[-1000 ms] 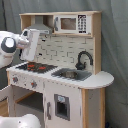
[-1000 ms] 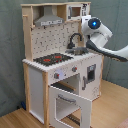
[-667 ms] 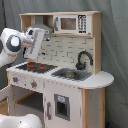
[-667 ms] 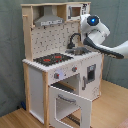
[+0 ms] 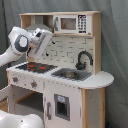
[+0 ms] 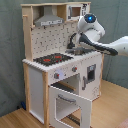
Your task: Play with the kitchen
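Oven door [image 6: 70, 103]: nearest the camera in the second exterior view, hanging open low on the front of the kitchen [image 6: 55, 60], well below the hand.
Stovetop [image 5: 36, 66]: black, with red burners, directly under the hand in the first exterior view.
Hand [image 5: 34, 54]: at the end of the white arm [image 5: 20, 44], pointed mostly sideways over the stovetop, toward the pegboard back; how far it is open cannot be told, and nothing can be seen held in it.
Sink [image 5: 70, 74]: grey basin set in the bench, beside the stovetop on the first exterior view's right of the hand.
Faucet [image 5: 83, 59]: black, curved, standing behind the sink.
Pegboard back [image 6: 49, 41]: behind the hand, rising from the bench.
Hood [image 6: 48, 19]: above the stovetop, higher than the hand.
Kitchen: stands on a wooden floor [image 6: 15, 120] before a grey curtain [image 5: 114, 45].
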Available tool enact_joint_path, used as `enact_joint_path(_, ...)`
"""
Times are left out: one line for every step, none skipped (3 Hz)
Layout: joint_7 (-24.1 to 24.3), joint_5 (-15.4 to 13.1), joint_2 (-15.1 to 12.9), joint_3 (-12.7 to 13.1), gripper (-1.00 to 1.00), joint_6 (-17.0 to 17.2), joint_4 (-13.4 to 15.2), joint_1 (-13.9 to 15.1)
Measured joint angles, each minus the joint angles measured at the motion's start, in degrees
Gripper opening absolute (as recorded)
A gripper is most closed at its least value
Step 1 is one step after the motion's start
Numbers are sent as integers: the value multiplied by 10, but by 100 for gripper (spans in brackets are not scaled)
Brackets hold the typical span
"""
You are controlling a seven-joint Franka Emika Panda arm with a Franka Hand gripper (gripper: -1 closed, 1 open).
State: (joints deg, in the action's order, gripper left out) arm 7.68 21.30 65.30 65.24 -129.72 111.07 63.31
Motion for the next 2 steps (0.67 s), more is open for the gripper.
enact_joint_path(24,40,-18,20,100,0,-16,24)
enact_joint_path(33,94,-36,29,100,5,-21,50)
